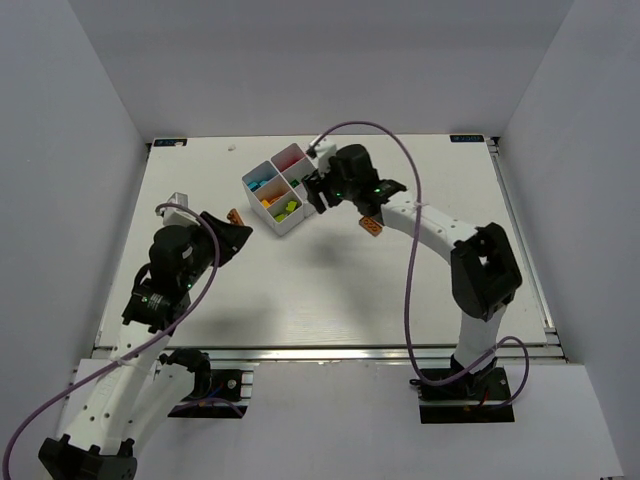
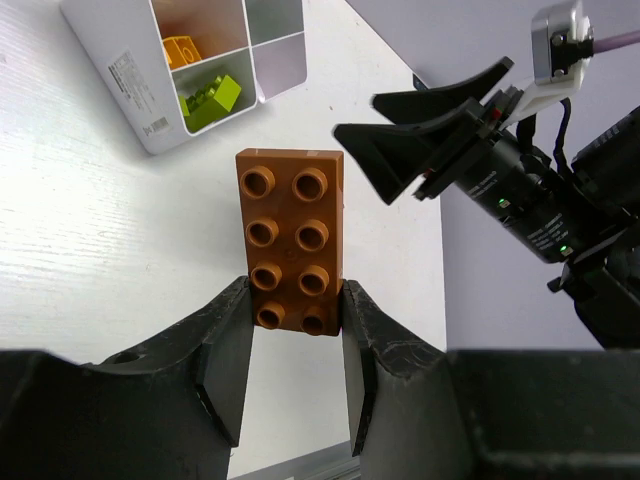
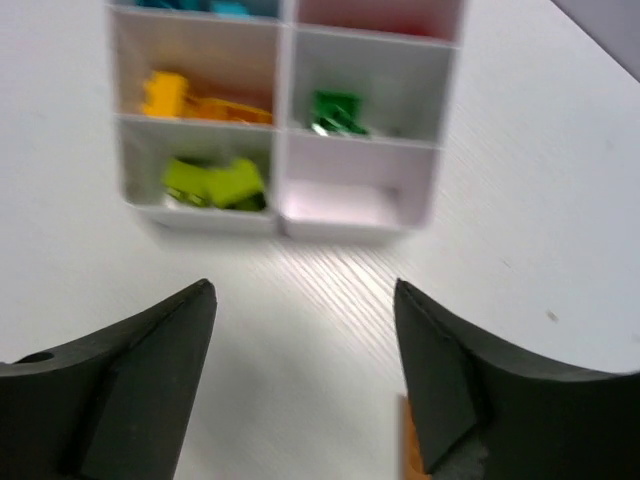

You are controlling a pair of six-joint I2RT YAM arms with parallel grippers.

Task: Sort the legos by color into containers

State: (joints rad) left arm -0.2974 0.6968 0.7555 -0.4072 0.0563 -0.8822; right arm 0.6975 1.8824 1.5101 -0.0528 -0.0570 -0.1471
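My left gripper (image 2: 295, 312) is shut on the near end of an orange two-by-four lego (image 2: 292, 230), held above the table a little left of the white container tray (image 1: 285, 224); from above, this lego (image 1: 236, 215) sticks out of the left gripper (image 1: 240, 230). My right gripper (image 3: 305, 290) stands open and empty at the right side of the tray (image 3: 345, 215). The compartments hold yellow and orange legos (image 3: 190, 100), lime green legos (image 3: 212, 185) and a dark green lego (image 3: 335, 112). Blue and red show at the back.
A second orange lego (image 1: 372, 226) lies on the table under the right forearm, and its edge shows beside the right finger (image 3: 408, 450). The nearest right compartment (image 3: 345, 190) has nothing in it. The open right gripper (image 2: 400, 125) shows in the left wrist view.
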